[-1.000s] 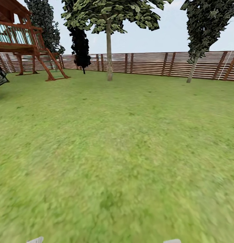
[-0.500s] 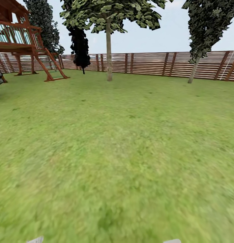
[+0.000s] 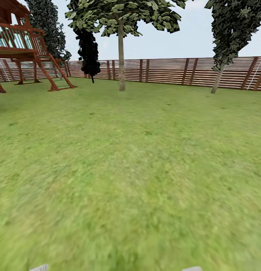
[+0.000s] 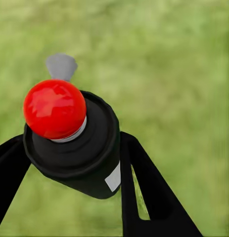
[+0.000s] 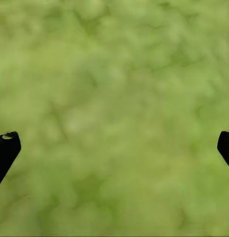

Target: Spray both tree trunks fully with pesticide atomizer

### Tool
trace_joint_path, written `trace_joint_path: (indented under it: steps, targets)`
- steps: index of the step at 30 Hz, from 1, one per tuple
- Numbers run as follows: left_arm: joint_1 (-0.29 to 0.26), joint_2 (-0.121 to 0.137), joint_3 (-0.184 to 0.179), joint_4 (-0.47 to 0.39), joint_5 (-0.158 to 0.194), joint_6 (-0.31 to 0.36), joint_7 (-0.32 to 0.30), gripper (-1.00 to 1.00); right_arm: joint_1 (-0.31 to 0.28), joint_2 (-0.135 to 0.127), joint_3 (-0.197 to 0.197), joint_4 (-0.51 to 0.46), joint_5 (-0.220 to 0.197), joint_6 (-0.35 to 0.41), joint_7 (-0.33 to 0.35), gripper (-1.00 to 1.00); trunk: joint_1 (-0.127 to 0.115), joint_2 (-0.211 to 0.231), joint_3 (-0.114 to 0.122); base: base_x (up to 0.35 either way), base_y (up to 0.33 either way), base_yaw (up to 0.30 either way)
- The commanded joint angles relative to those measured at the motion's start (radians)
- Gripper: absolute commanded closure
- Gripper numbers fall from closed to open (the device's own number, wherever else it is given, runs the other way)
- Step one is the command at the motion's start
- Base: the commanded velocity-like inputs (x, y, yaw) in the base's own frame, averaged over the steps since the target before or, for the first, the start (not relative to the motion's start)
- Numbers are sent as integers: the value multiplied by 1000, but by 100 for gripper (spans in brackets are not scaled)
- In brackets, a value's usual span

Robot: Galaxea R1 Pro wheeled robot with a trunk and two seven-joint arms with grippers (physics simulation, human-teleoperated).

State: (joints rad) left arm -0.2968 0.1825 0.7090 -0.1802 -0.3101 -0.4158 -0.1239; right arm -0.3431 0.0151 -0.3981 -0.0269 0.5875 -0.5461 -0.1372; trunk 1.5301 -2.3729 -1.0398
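Two slim pale trunks rise from the lawn (image 3: 130, 169) at the far side of the garden in the head view: one tree (image 3: 121, 56) stands just left of centre, its trunk upright and bare below a light green crown, and a second tree (image 3: 217, 79) leans at the right, close to the brown slatted fence (image 3: 164, 70) that runs across behind both. Open grass lies between the robot and these trunks, with nothing standing in the way. At the far left a reddish wooden play structure (image 3: 29, 45) with a slanted ladder sits on the grass, well apart from the nearer trunk, and two dark narrow trees (image 3: 89, 52) stand behind it by the fence. In the left wrist view the left gripper (image 4: 74, 163) is clamped on the pesticide atomizer (image 4: 79, 148), a black canister with a glossy red cap and a small grey nozzle, held above blurred grass; one black finger presses each side of the body. A small pale patch shows on the canister's side, but no writing can be read on it. In the right wrist view the right gripper (image 5: 114, 148) hangs over bare grass with its two black fingertips (image 5: 5, 148) spread wide apart at the picture's edges, holding nothing.
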Motion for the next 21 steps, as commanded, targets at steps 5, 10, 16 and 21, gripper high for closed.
trace_joint_path:
  steps: [5, 10, 16, 21]
  targets:
    - [-1, 0, 9, 0, -6, -3, -6, 100, -1, 0, -4, 1, 11, -2, -8, -100, 0, 0, -1, 338, 0, 0]
    - [-1, 0, 9, 1, -6, -3, -7, 100, -1, 0, -4, 1, 11, -2, -8, -100, 0, 0, -1, 338, 0, 0]
    - [-1, 0, 9, 1, -6, -3, -7, 100, -1, 0, -4, 1, 11, -2, -8, -100, 0, 0, -1, 338, 0, 0]
    - [-1, 0, 9, 1, -6, -3, -7, 100, -1, 0, -4, 1, 11, -2, -8, -100, 0, 0, -1, 338, 0, 0]
